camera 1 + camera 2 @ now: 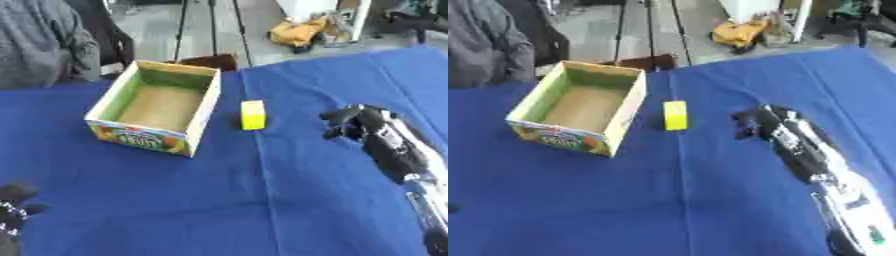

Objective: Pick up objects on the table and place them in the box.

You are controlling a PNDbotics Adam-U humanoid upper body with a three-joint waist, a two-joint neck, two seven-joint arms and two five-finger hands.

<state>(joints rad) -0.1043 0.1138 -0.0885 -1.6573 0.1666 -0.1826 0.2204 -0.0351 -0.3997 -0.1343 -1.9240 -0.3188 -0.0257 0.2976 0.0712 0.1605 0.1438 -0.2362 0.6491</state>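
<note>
A small yellow block point(253, 114) stands on the blue tablecloth just right of an open cardboard box point(199, 115) with a printed front; the box looks empty inside. My right hand point(354, 122) hovers to the right of the block, a short gap away, its fingers curled downward and holding nothing. The black and silver forearm runs back toward the lower right. Part of my left hand point(12, 212) shows at the lower left edge, too little to read its fingers.
The blue cloth point(219, 200) covers the whole table. A person in grey sits behind the far left edge. Tripod legs and a yellow object stand on the floor beyond the table.
</note>
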